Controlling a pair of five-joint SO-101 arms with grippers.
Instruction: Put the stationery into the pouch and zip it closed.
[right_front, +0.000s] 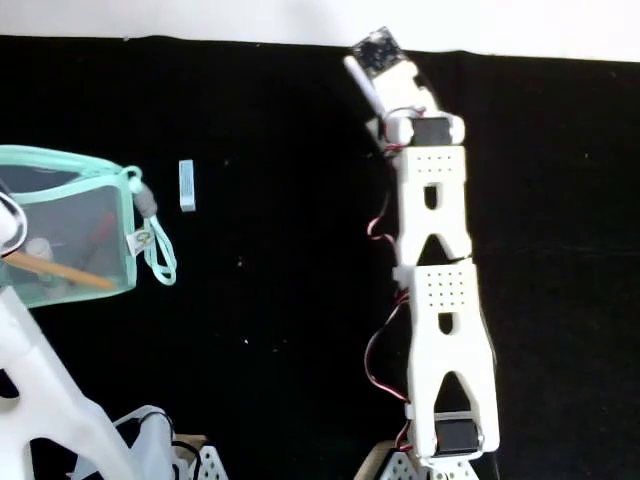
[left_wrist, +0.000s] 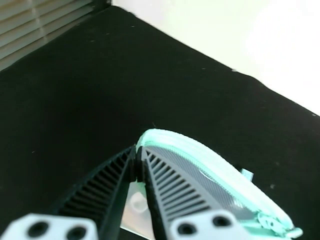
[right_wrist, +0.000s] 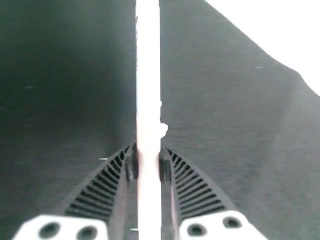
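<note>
The mint-green mesh pouch (right_front: 75, 230) lies at the table's left edge, with a wooden pencil (right_front: 60, 268) and other small items showing through its mesh. My left gripper (left_wrist: 136, 156) is shut on the pouch's mint rim (left_wrist: 190, 147), and it sits at the pouch's left end (right_front: 8, 225). A small pale-blue eraser (right_front: 187, 186) lies on the cloth just right of the pouch. My right gripper (right_wrist: 148, 167) is shut on a thin white pen (right_wrist: 148, 90). It holds the pen (right_front: 358, 78) near the table's far edge, well away from the pouch.
A black cloth (right_front: 280, 300) covers the table, and its far edge (right_front: 250, 42) meets a white surface. The pouch's mint wrist strap (right_front: 160, 255) trails to its right. The right arm's white links (right_front: 440, 290) stretch from the near edge to the far edge.
</note>
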